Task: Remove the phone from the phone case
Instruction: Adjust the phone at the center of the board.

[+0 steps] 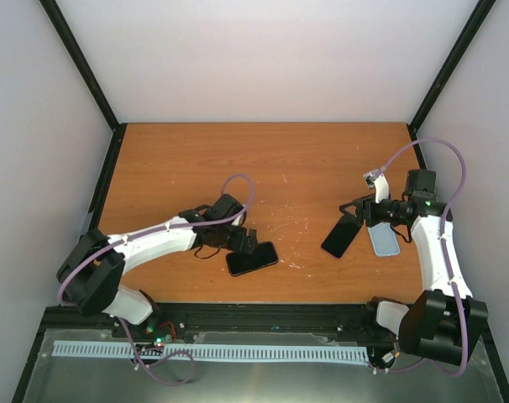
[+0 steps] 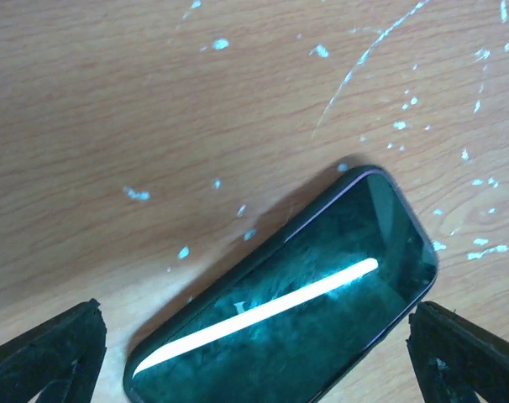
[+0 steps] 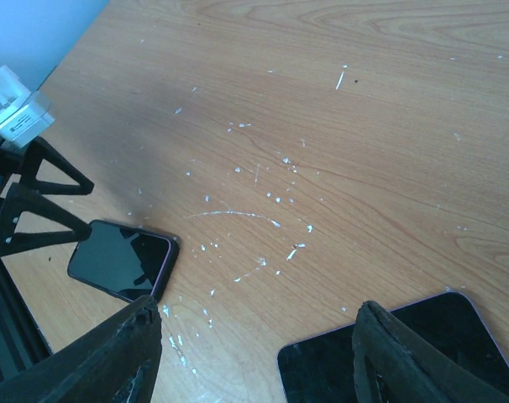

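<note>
A black phone (image 1: 253, 259) with a dark rim lies screen-up near the table's front edge. Whether a case is round it I cannot tell. My left gripper (image 1: 244, 243) hangs just over it, open, and its fingers stand either side of the phone (image 2: 322, 277) without touching. A second black slab (image 1: 342, 236) with a purple edge lies on the right. A pale blue flat piece (image 1: 383, 241), like an empty phone case, lies beside it. My right gripper (image 1: 351, 214) hovers above them, open (image 3: 259, 315) and empty, over bare wood with the slab (image 3: 422, 353) by its right finger.
The wooden table (image 1: 263, 168) is scratched with white flecks. A black rail (image 1: 263, 315) runs along the near edge. Walls close in the left, back and right. The left gripper's frame (image 3: 28, 201) shows over the far phone (image 3: 120, 259) in the right wrist view.
</note>
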`<state>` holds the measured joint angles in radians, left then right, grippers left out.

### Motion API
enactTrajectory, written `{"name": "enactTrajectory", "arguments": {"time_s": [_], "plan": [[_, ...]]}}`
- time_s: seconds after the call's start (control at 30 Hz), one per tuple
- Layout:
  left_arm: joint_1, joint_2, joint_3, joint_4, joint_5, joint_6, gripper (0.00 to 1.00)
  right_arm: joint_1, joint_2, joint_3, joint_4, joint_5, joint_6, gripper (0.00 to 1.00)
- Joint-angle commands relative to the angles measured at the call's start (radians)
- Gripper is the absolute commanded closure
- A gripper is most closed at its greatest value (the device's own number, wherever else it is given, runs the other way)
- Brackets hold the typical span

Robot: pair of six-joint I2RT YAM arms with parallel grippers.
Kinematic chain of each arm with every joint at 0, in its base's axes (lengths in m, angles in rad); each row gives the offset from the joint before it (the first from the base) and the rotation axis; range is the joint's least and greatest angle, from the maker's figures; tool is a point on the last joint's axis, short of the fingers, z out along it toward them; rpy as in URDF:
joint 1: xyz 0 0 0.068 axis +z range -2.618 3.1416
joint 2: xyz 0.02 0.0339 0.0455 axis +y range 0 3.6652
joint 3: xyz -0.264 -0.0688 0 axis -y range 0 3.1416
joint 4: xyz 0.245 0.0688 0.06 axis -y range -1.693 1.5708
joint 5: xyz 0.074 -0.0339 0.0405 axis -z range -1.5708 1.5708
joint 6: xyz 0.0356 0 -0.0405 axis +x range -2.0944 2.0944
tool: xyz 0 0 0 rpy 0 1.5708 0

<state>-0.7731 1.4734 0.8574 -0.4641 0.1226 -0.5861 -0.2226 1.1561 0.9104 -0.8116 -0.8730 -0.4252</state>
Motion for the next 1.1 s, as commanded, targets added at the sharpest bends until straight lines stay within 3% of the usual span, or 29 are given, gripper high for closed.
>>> {"name": "enactTrajectory", "arguments": {"time_s": [0.0,0.13,0.27,0.3,0.57,0.77,1.07], "plan": [[-0.09,-0.061,-0.02,-0.067,-0.092,0.004,0.03,0.006,-0.004,-0.007,0.008,-0.011,-0.009,0.38],[-0.211,-0.027,0.025,-0.031,0.033,0.081,0.19,0.005,0.0,-0.005,0.007,-0.012,-0.011,0.38],[-0.246,0.041,0.04,0.049,0.197,0.116,0.43,0.006,0.004,-0.004,0.003,-0.015,-0.013,0.38],[-0.246,0.067,0.049,0.057,0.205,0.117,0.45,0.006,0.002,-0.004,0.004,-0.015,-0.014,0.38],[-0.246,0.255,0.172,0.07,0.207,0.192,0.41,0.006,-0.015,-0.008,0.009,-0.011,-0.009,0.38],[-0.207,0.353,0.268,0.021,0.099,0.235,0.33,0.005,-0.012,-0.009,0.011,0.0,-0.007,0.39],[-0.008,0.251,0.164,-0.031,-0.12,0.195,0.28,0.006,-0.007,-0.008,0.013,0.009,-0.003,0.39]]}}
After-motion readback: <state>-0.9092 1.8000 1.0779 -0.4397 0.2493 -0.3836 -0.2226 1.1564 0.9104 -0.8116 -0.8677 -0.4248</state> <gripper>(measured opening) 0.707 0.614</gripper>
